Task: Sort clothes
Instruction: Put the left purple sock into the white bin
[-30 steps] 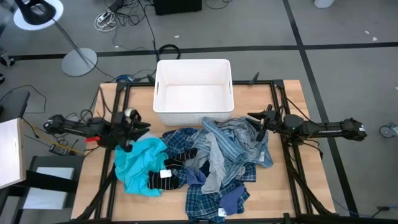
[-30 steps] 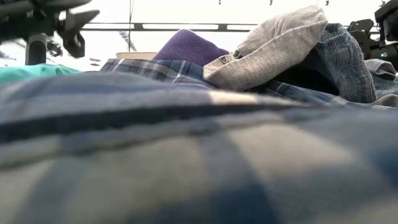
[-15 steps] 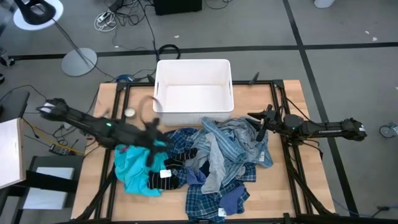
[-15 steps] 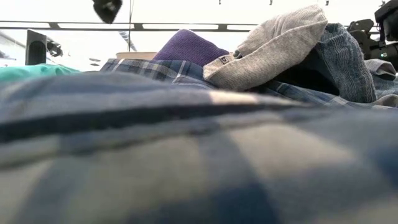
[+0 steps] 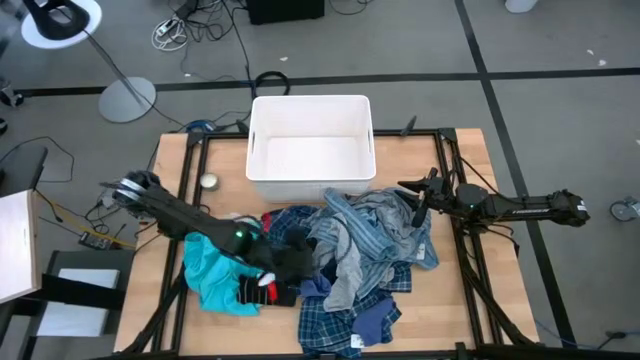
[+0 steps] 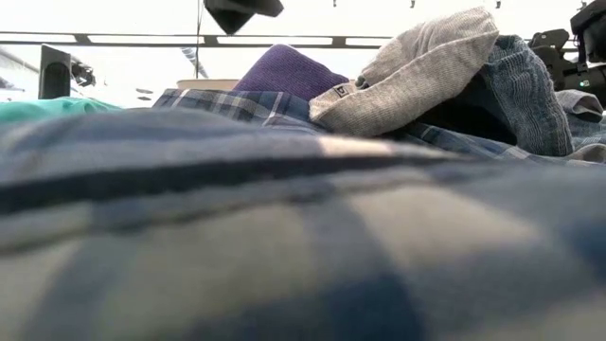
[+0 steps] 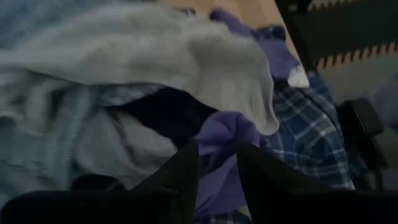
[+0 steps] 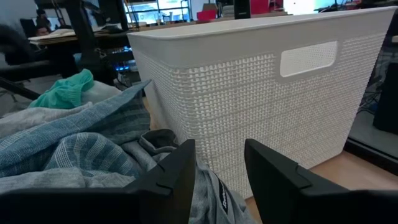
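**Nothing sorted yet: the whole heap waits under my fingers**

None of the clothes (image 5: pixel 335 260) have left the table (image 5: pixel 455 300); the white bin (image 5: pixel 311 145) beyond them stands bare inside, so as I judge it the sorting is all still to do. My left gripper (image 5: pixel 290 262) hangs over the near-left part of the heap, jaws parted and holding nothing, with a purple garment (image 7: pixel 227 146) and a grey one (image 7: pixel 186 68) just ahead of my fingertips (image 7: pixel 186 171) and the turquoise shirt (image 5: pixel 215 265) just behind on my arm's side. My right gripper (image 5: pixel 420 200) waits at the heap's far edge, also open and empty, the grey-blue striped garment (image 8: pixel 81 146) right below it and the bin wall close in front.

Room is tight between heap and bin (they nearly touch), but bare wood lies free to either outer side of the pile. The plaid shirt (image 5: pixel 330 322) reaches almost to the table's near edge.
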Available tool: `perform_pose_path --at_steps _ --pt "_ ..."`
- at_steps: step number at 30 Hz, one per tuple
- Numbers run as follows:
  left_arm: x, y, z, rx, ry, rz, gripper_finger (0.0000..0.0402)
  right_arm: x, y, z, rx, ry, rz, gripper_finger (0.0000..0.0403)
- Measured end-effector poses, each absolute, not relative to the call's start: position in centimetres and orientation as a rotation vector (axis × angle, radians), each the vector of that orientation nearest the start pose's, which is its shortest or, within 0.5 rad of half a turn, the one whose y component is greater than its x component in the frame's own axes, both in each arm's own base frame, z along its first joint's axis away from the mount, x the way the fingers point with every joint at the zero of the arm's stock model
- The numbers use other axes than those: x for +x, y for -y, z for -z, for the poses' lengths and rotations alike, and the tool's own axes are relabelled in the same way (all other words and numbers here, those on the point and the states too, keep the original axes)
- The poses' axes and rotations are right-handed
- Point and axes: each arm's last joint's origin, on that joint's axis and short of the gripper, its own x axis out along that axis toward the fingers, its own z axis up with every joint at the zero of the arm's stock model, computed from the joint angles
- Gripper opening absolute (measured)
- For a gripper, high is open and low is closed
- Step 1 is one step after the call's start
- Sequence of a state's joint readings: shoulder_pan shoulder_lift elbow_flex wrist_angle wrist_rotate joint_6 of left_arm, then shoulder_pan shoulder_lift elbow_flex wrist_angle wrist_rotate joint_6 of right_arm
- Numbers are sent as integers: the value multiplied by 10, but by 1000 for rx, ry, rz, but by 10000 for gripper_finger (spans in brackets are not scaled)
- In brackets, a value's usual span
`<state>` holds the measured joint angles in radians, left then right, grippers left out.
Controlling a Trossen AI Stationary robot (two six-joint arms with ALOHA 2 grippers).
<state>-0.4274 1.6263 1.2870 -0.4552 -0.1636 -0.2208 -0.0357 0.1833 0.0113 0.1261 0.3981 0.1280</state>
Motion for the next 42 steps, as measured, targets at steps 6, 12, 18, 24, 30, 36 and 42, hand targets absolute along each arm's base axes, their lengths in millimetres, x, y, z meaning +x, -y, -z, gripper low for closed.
perform_pose_path --at_steps 6,12,18,24,30,36,42 --pt "336 149 -249 45 -868 179 115 106 15 -164 118 -18 436 142" --pt "343 153 -228 75 -934 215 115 106 15 -164 118 -18 436 142" --pt "346 154 -216 31 -975 184 75 106 15 -165 118 -18 436 142" --pt "346 147 -235 1 -950 142 6 106 15 -165 118 -17 436 142" --pt "348 122 -315 64 -850 19 2 106 15 -165 118 -16 436 142" --pt "351 65 -405 81 -674 -215 1 106 15 -165 118 -17 436 142" --pt "347 -12 -456 -44 -493 -451 1 106 15 -165 118 -13 436 142"
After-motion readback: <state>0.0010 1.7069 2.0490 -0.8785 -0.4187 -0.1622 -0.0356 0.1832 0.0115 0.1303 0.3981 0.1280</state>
